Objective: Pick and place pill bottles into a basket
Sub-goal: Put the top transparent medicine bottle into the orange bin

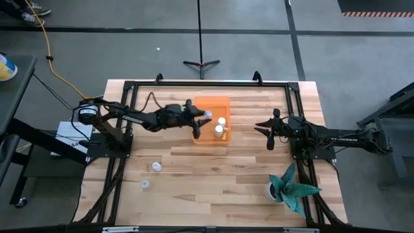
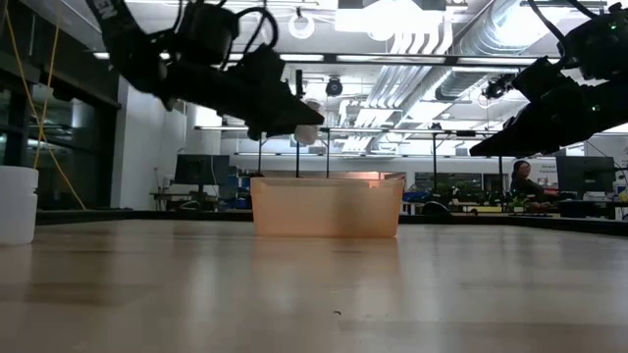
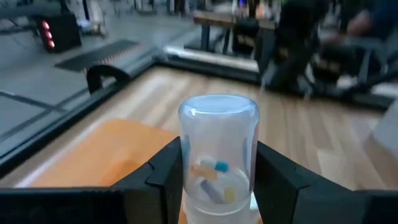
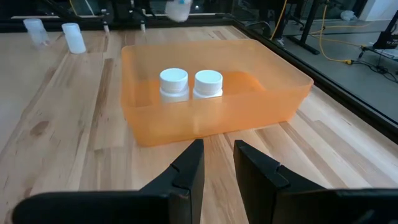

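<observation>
Two white-capped translucent pill bottles (image 4: 191,84) already standing in the translucent orange rectangular plastic basket (image 1: 200,103) near the tabletop's far edge; a third clear bottle (image 3: 217,158) clamped in the left hand (image 1: 202,116), held above the basket's left half. Two more small pale bottles (image 1: 151,175) left toward the tabletop's near-left corner, so roughly halfway done. Right hand (image 4: 217,163) waiting beside the basket, fingers slightly parted, holding nothing.

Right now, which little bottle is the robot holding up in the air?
Find the see-through orange plastic basket on the wooden table. Over its left half, the left hand grips a clear pill bottle holding coloured pills. It's the only bottle in the air; two stand inside the basket.
</observation>
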### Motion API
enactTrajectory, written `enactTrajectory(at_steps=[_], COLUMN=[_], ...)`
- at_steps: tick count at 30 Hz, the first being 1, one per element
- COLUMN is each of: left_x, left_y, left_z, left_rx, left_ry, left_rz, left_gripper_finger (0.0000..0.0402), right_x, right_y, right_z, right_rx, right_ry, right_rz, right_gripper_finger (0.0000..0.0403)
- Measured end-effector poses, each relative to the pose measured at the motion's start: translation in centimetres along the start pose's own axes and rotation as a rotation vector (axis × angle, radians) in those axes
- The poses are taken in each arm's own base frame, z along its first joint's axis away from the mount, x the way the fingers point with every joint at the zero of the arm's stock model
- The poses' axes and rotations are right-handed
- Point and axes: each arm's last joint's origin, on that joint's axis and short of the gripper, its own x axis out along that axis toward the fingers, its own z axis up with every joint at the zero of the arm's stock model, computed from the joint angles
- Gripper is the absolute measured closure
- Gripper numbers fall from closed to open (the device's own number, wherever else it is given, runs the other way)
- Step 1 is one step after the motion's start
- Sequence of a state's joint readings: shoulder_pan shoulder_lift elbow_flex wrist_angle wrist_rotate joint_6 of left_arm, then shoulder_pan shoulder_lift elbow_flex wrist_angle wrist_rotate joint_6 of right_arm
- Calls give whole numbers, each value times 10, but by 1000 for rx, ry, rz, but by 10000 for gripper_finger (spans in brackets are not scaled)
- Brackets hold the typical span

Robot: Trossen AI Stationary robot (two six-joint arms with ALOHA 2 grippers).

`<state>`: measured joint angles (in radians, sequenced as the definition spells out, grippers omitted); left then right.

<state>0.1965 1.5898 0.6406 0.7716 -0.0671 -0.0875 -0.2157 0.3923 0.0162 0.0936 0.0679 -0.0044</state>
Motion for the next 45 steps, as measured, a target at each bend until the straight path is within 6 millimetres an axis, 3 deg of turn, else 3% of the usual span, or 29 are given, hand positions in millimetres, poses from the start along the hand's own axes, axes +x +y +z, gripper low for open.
enactTrajectory(at_steps=[6,20,32,45], left_x=[-7,-10,-12,-12], left_y=[12,-1,-9,-9], left_z=[-15,-33,-38,-37], left_rx=[-68,-79,-99,-123], left_ry=[32,224,287,273], left_rz=[27,-87,-151,-148], left_gripper_finger=[211,210,208,145], right_x=[0,0,0,0], right_y=[-1,-1,-1,-1], right_z=[0,0,0,0], right_rx=[0,0,1,2], right_ry=[0,0,0,0], right_rz=[-27,-35,-39,-38], right_gripper_finger=[324,325,324,324])
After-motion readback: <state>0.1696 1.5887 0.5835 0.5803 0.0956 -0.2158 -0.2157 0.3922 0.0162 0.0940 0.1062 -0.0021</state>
